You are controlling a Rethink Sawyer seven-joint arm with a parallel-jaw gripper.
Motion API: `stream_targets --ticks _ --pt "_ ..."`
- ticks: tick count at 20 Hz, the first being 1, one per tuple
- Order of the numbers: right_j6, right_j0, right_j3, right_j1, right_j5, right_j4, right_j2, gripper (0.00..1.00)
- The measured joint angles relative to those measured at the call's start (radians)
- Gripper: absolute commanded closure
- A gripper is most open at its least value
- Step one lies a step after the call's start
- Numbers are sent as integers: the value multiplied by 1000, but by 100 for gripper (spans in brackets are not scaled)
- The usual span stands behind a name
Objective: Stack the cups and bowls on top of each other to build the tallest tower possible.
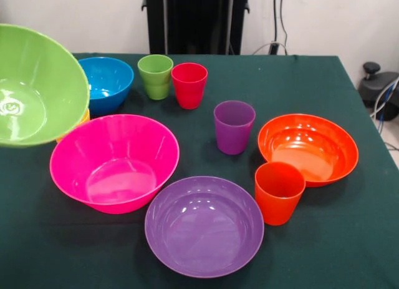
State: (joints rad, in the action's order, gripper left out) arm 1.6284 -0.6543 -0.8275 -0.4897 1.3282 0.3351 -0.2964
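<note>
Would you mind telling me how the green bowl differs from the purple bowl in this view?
The green bowl is tilted, its opening turned toward the camera, while the purple bowl sits flat on the table. The green bowl is cut off by the left edge and hides part of a yellow thing behind it; the purple bowl shows whole, at the near edge. The green bowl looks deeper, the purple shallower. Both are round, glossy and empty.
</note>
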Motion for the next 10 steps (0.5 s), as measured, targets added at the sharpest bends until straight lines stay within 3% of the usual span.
stream_targets --ticks 5,10 --pt "0 -18 -160 -81 -109 -6 21 100" --pt "0 -13 -245 -125 -160 -6 33 100"
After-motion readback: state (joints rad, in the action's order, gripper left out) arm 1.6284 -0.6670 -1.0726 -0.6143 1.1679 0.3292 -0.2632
